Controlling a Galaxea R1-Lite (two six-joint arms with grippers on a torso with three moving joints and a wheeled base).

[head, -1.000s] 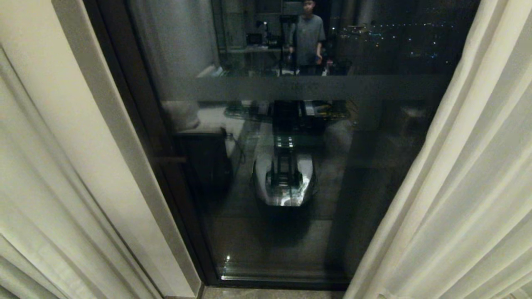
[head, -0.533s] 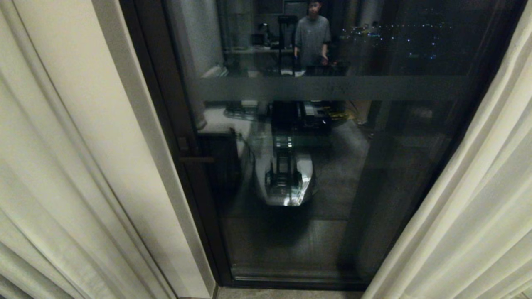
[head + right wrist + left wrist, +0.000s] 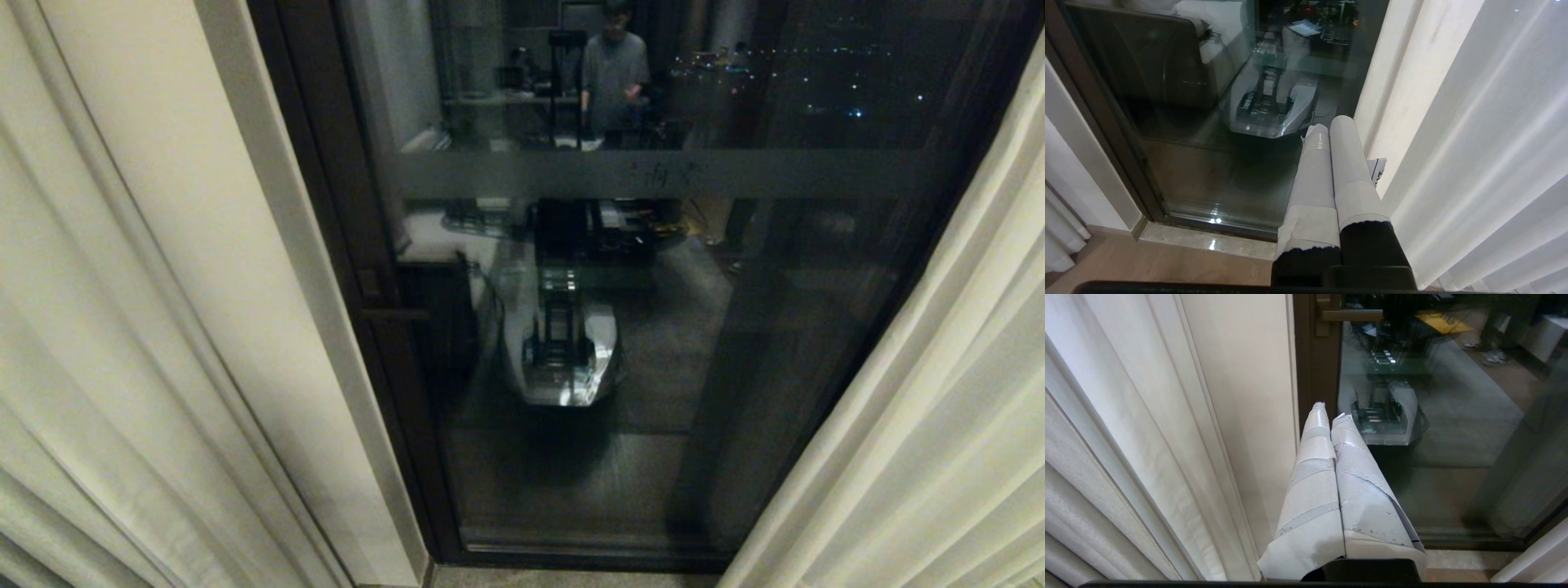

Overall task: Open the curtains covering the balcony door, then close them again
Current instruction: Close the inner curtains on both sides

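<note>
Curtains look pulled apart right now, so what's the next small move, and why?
Probably open the right gripper and reach for the right curtain's inner edge. The balcony door glass is uncovered, both panels hang at the sides, and both grippers are shut on nothing.

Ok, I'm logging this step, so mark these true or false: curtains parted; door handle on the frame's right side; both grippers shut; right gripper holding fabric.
1. The curtains are parted, showing the balcony door. True.
2. The door handle is on the right in the head view. False: it is on the left.
3. The left gripper and right gripper are shut. True.
4. The right gripper holds fabric. False: it holds nothing.
</note>
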